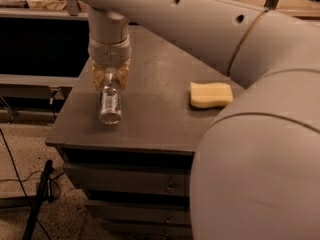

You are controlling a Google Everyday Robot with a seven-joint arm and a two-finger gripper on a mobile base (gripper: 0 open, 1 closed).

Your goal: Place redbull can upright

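Observation:
The redbull can (110,105) is a slim silver can lying on its side near the left front of the dark table (150,129), with one round end facing the camera. My gripper (109,80) comes down from above at the can's far end. Its yellowish fingers (99,79) are closed around that end. The can is low over the table top or resting on it; I cannot tell which. My arm runs from the upper left across to the right foreground.
A yellow sponge (211,94) lies on the table to the right of the can. The table's left edge (65,114) and front edge are close to the can. Drawers sit below the front edge. Black cables (30,204) lie on the floor at left.

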